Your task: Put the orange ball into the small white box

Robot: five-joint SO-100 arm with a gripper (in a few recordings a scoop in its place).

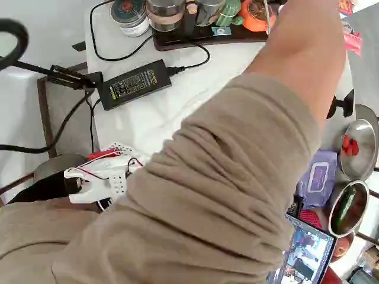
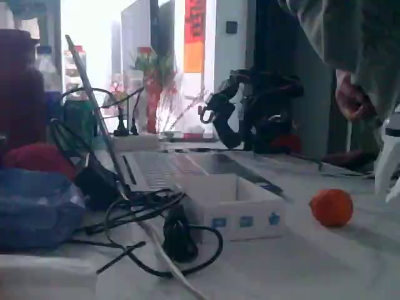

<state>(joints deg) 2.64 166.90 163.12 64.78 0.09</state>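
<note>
1. in the overhead view a white gripper with red wires lies at the left, partly under a person's beige sleeve; whether its jaws are released or clenched cannot be told.
2. a black power adapter lies on the white table above it.
3. in the fixed view a laptop stands open at the left, black cables in front.
4. the small white box sits just before the laptop, open side up.
5. the orange ball rests on the table right of the box, near but apart from it.
6. a person's hand hangs above at the right.
</note>
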